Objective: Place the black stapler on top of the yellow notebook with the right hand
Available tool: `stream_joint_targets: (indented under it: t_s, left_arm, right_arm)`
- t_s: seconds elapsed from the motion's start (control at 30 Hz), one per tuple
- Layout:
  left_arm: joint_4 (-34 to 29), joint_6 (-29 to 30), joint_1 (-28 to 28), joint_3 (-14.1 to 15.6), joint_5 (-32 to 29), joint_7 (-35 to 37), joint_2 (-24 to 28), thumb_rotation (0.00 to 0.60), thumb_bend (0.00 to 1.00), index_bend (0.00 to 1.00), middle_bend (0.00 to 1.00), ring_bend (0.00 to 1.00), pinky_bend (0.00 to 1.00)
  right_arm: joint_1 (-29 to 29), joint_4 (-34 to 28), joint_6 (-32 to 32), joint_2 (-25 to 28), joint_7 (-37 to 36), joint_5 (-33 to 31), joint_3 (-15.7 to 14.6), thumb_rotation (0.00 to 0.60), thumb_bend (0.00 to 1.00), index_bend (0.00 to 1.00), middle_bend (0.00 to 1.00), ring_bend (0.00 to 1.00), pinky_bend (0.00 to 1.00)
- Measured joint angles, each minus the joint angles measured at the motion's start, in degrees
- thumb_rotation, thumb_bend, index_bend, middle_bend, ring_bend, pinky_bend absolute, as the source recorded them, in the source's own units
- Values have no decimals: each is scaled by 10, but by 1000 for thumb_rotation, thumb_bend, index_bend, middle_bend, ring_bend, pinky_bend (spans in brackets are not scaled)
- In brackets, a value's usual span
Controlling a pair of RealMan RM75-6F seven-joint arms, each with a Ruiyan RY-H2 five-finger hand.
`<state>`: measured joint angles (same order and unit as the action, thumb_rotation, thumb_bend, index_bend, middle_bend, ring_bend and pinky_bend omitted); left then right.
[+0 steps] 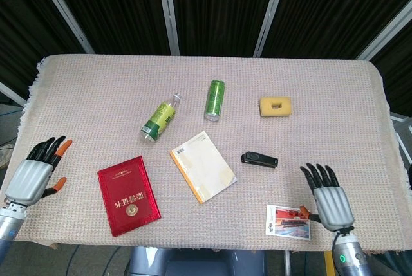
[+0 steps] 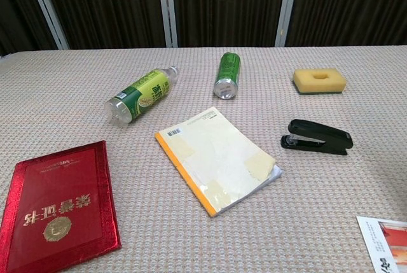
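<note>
The black stapler [image 1: 259, 159] [image 2: 317, 137] lies flat on the cloth, just right of the yellow notebook [image 1: 203, 166] [image 2: 217, 158], which lies closed at the middle of the table. My right hand [image 1: 329, 199] hovers over the front right of the table, fingers spread and empty, below and right of the stapler. My left hand [image 1: 35, 173] is at the table's left front edge, fingers apart, holding nothing. Neither hand shows in the chest view.
A red booklet [image 1: 128, 195] lies front left. A green bottle [image 1: 159, 120] and a green can [image 1: 214, 100] lie behind the notebook. A yellow sponge [image 1: 275, 106] sits back right. A postcard [image 1: 288, 222] lies beside my right hand.
</note>
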<state>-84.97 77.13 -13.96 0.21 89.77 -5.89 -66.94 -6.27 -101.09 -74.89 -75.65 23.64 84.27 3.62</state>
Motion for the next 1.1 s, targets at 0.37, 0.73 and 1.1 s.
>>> stream_joint_targets:
  t_s: [0.37, 0.73, 1.1]
  left_arm:
    - [11, -5, 2, -2, -15, 6, -3, 600, 316, 0, 0, 0, 124]
    - [17, -32, -5, -6, -38, -4, -9, 600, 316, 0, 0, 0, 126]
    - [24, -68, -21, -15, -64, -18, -19, 600, 315, 0, 0, 0, 127]
  right_arm:
    - [-83, 43, 86, -84, 58, -84, 48, 600, 196, 139, 98, 38, 93]
    - [-145, 90, 142, -113, 63, -148, 87, 600, 201, 156, 113, 55, 115]
    - [-189, 149, 182, -125, 34, -199, 109, 600, 201, 188, 147, 95, 140]
